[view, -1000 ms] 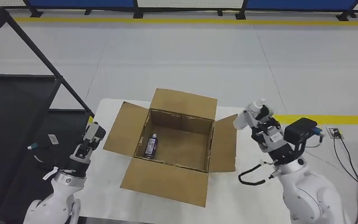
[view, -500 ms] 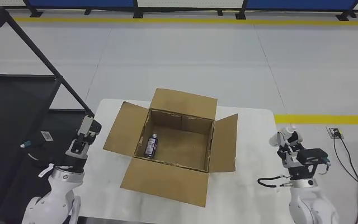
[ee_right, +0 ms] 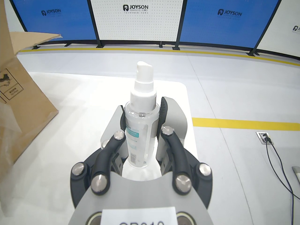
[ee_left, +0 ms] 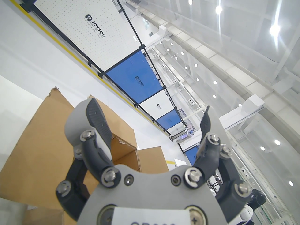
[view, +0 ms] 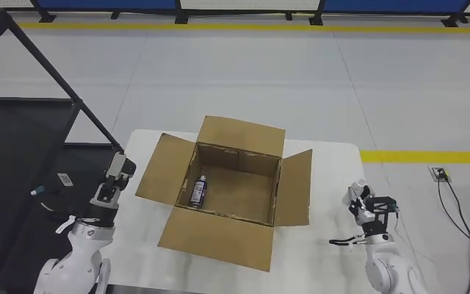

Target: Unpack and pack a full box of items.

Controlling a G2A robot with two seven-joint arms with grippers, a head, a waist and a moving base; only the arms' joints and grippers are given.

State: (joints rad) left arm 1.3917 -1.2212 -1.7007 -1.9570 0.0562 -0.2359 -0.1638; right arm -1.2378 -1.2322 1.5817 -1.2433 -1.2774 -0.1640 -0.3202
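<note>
An open cardboard box stands mid-table with its flaps spread, and a small purple-labelled bottle lies inside near its left wall. My right gripper is shut on a clear spray bottle with a white pump top, held upright. In the top view this gripper sits low at the table's right edge, right of the box. My left gripper is open and empty, tilted upward with the box below it. From above, this gripper is at the table's left edge.
The white table has bare surface right of the box and in front of it. A dark frame and rack stand off the left side. A cable lies on the floor at the right.
My right arm came down from beside the box's right flap to the table's right edge, still holding the spray bottle. The left gripper shifted only slightly.
</note>
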